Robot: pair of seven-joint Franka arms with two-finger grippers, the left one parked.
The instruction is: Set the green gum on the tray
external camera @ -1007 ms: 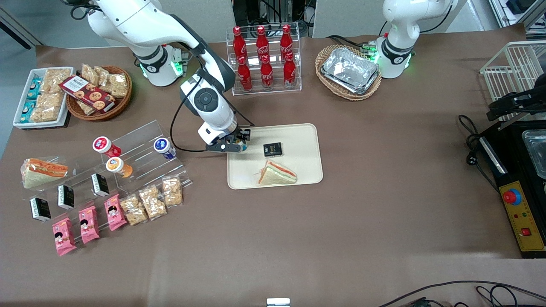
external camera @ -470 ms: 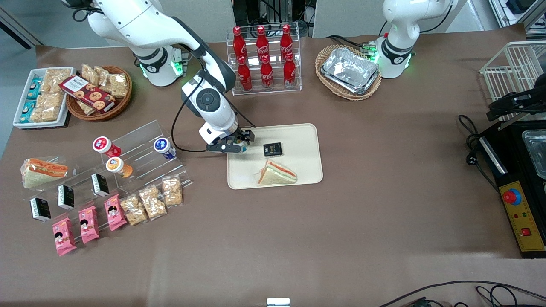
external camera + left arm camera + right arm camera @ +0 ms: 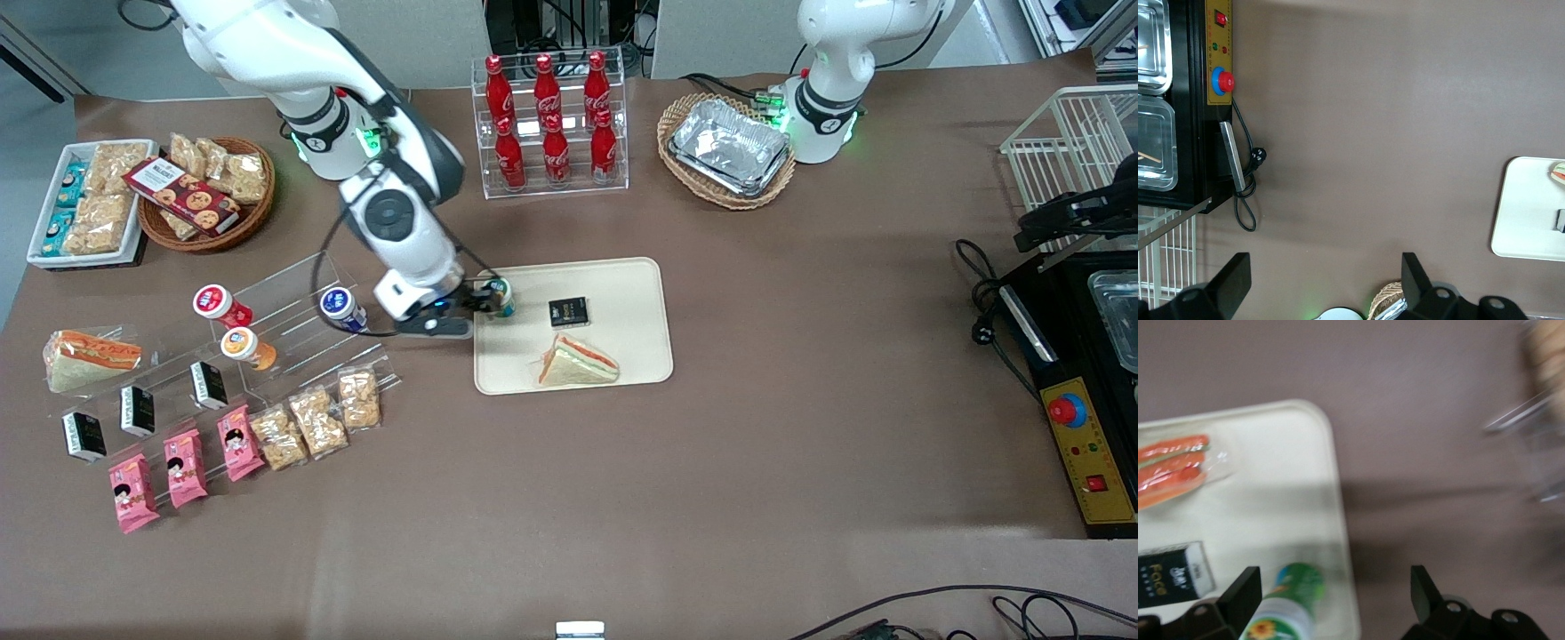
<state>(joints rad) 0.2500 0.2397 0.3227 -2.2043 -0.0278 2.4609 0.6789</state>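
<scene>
- Front view shows the brown table [image 3: 711, 462] carrying everything, with the cream tray [image 3: 622, 356] near its middle.
- On the tray lie a wrapped triangular sandwich [image 3: 578, 363], nearer the front camera, and a small black packet [image 3: 568, 311] just above it in that view.
- The right arm's gripper [image 3: 458, 313] sits just beside the tray's rim, over the table on the side toward the working arm's end, between the tray and the clear acrylic stand [image 3: 293, 320].
- The jaws are spread and hold nothing; in the right wrist view the 2 fingers [image 3: 1238, 600] stand wide apart with the green gum and the tray's rim between them.
- The green gum [image 3: 500, 297] stands on the tray close to its corner, near the rim, free of the fingers; the right wrist view shows it inside the rim too [image 3: 1295, 603].
- By the look of it, the placing is done: the bottle rests on the tray and is let go. What seems left is only for the arm to clear off.
- The bottle is a small cylinder with a green-rimmed lid and a green-teal label bearing what looks like a flower; it appears roughly upright.
- Still on the stand are 3 other bottles: blue-lidded [image 3: 340, 305], orange-lidded [image 3: 242, 345] and red-lidded [image 3: 216, 302].
</scene>
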